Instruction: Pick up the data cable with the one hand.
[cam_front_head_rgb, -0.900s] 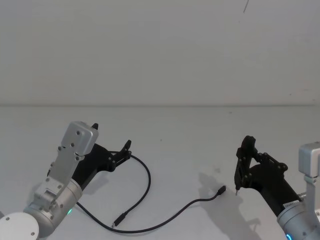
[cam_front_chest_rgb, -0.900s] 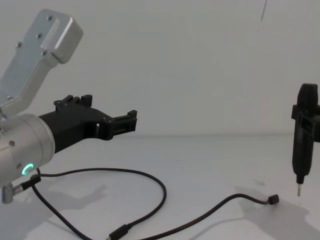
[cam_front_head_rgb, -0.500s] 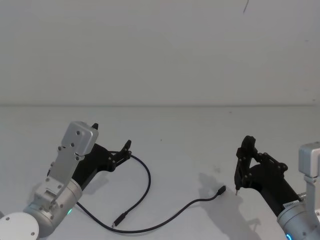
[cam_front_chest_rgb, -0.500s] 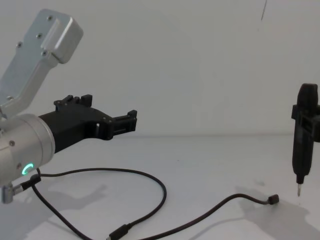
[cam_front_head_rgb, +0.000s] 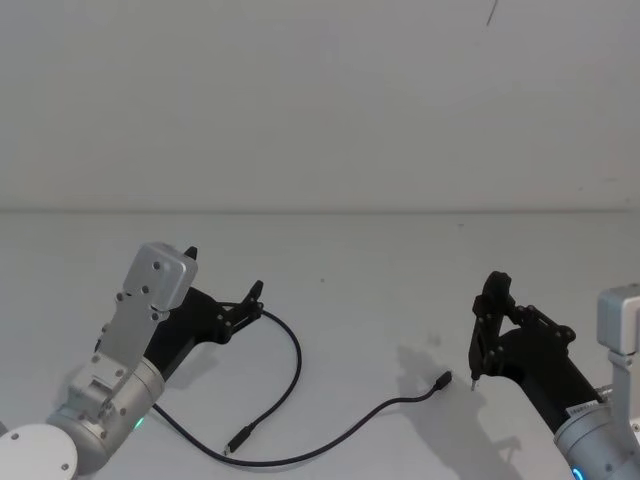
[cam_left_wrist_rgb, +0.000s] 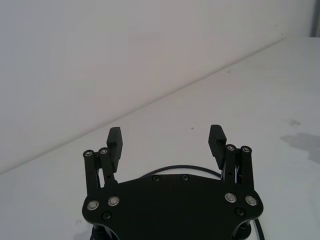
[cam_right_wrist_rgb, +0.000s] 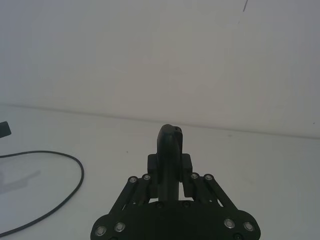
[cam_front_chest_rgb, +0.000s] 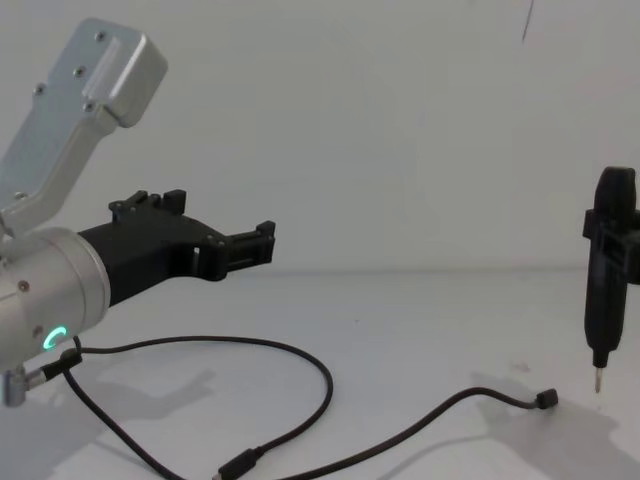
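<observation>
Left gripper (cam_left_wrist_rgb: 166, 140) wide open, empty, hovering just above cable (cam_front_head_rgb: 299, 350) loop; cable slack on tabletop (cam_front_head_rgb: 380, 290), untouched. Nothing done yet: descent, closing, lift all left. Right gripper (cam_right_wrist_rgb: 169, 162) idle near cable's far plug, clamped on tool (cam_front_chest_rgb: 608, 270)

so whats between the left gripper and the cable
Nothing: in the chest view the open left gripper hangs above the data cable, bare table between.
</observation>
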